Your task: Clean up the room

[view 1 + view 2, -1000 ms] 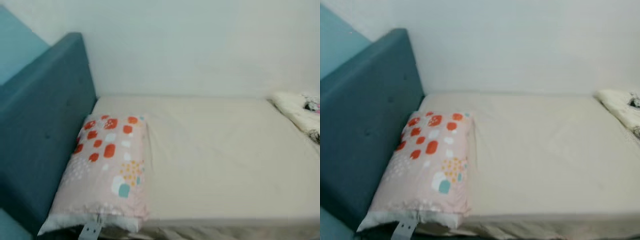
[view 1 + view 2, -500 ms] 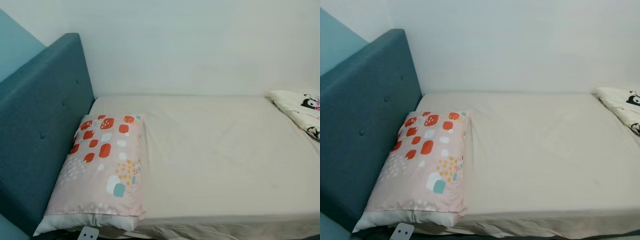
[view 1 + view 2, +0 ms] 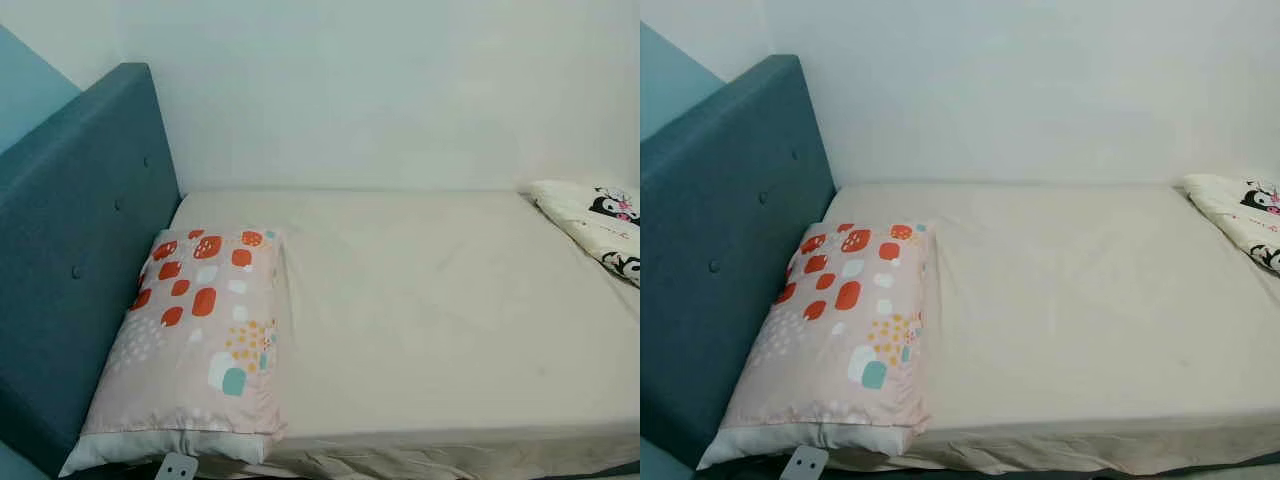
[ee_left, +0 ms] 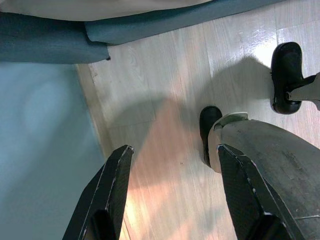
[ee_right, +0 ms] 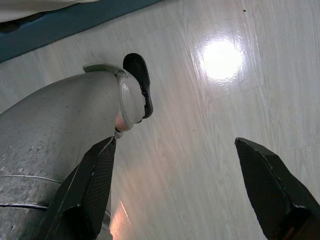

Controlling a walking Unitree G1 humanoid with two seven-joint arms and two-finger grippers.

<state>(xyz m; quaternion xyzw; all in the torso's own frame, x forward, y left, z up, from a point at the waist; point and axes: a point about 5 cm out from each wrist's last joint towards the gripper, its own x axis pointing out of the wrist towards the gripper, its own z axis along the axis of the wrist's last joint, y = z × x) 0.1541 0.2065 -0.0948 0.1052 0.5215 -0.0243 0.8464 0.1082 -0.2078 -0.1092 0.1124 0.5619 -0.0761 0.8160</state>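
A bed with a plain cream sheet [image 3: 430, 310] lies before me against a white wall. A pink pillow [image 3: 195, 335] with red, white and teal spots rests at its left end, against the teal headboard [image 3: 70, 260]. A white blanket with cartoon prints [image 3: 595, 225] is bunched at the bed's right edge. My left gripper [image 4: 172, 190] hangs open over the wooden floor [image 4: 165, 90] beside my leg. My right gripper [image 5: 182, 185] hangs open over the floor as well.
A small white tag or plug [image 3: 805, 462] sticks out below the pillow at the bed's front edge. The teal bed base [image 4: 150, 22] meets the pale wood floor. My grey legs and black feet [image 4: 285, 75] stand close to the bed.
The view has shifted slightly right and sharpened, so more of the cartoon blanket shows. Nothing on the bed has moved.
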